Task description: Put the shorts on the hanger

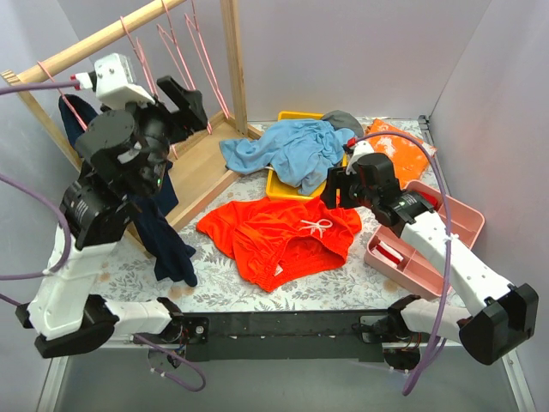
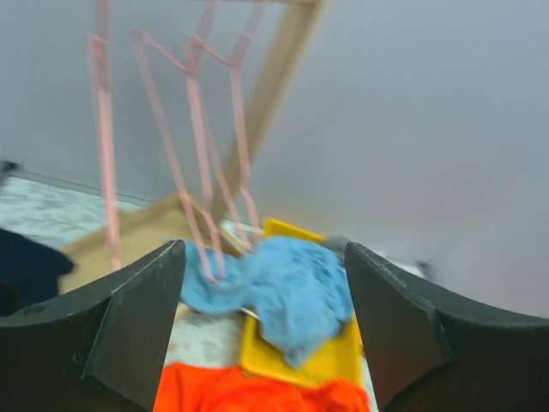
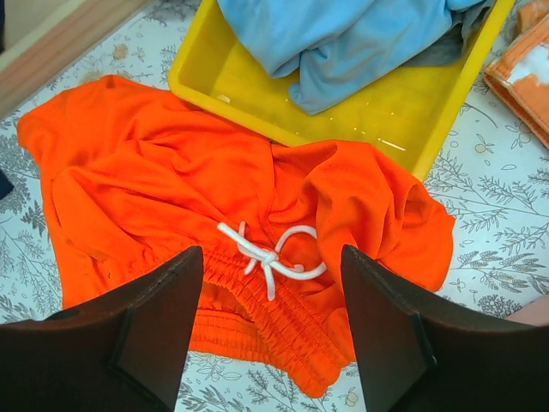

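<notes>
Shorts (image 1: 279, 236) — spread flat at the desk's centre, drawstring up, far side touching the yellow tray (image 3: 412, 129). Right gripper (image 3: 270, 257) hovers over them, jaws apart, empty. Left gripper (image 2: 264, 253) — raised, jaws likewise apart, empty — faces the pink hangers (image 2: 105, 154) on the wooden rail (image 1: 94, 43), far-left corner.

The shorts (image 1: 279, 239) were soft, matt, creased cloth with a gathered elastic waistband and a white woven drawstring (image 3: 270, 255), and the light blue garment (image 1: 292, 153) was limp matt fabric too. The yellow tray (image 3: 403, 116) was smooth, glossy plastic that caught the light, while the pink bin (image 1: 429, 266) looked like smooth plastic with a duller sheen. The rack (image 1: 233, 60) was pale bare wood, the hanger (image 2: 105, 146) thin and pink, its material unclear, and the table cover (image 1: 343, 283) a matt leaf-printed sheet.
</notes>
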